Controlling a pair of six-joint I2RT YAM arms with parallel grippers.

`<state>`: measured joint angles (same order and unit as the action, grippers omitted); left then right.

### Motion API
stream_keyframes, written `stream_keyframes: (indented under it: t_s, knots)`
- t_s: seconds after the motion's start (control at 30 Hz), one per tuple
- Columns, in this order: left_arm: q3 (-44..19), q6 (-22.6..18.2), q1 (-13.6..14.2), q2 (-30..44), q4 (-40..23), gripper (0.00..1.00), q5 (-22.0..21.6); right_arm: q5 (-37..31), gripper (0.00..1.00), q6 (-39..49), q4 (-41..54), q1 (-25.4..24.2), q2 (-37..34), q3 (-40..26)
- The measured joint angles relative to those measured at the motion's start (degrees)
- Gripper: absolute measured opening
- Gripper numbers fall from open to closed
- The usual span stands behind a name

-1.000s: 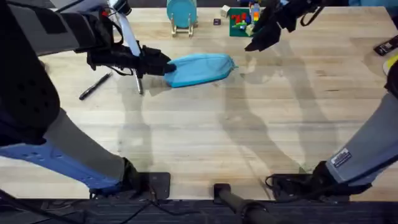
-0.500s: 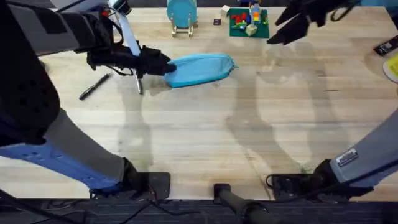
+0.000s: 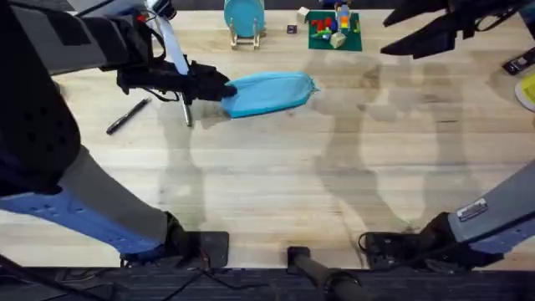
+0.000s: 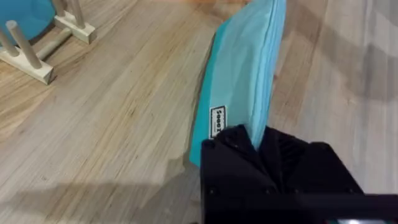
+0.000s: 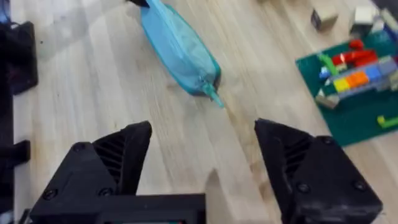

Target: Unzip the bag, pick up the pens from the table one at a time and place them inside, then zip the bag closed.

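Now the light-blue bag (image 3: 269, 93) lies long and plump on the worktop (image 3: 276, 184), its zipper pull sticking out at one end. Left gripper (image 3: 219, 88) has its jaws pinched on the bag's opposite end. Right gripper (image 5: 202, 149) hangs well apart from the bag, jaws spread wide, holding nothing.

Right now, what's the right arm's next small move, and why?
Probably bring the right hand back down to the bag's zipper-pull end. It is open, empty and raised off to the far right, while the left hand pinches the bag's opposite end, bracing it for a pull.
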<state>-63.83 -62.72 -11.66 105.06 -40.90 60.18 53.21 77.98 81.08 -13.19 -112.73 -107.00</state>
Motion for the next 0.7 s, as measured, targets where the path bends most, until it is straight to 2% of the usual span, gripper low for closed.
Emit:
stream_keyframes:
  t_s: [0.2,0.4,0.7]
  knots:
    - [0.00,0.00,0.00,0.00,0.02,0.043,0.00,3.23,0.997,4.00,-0.06,0.04,-1.91,0.23]
    - [0.00,0.02,0.00,0.00,0.02,0.043,0.00,5.24,0.997,9.39,-0.87,0.04,-5.25,4.45]
    - [0.00,0.27,0.00,0.00,0.02,0.043,0.00,8.52,0.997,11.67,-2.19,0.04,-9.14,6.50]
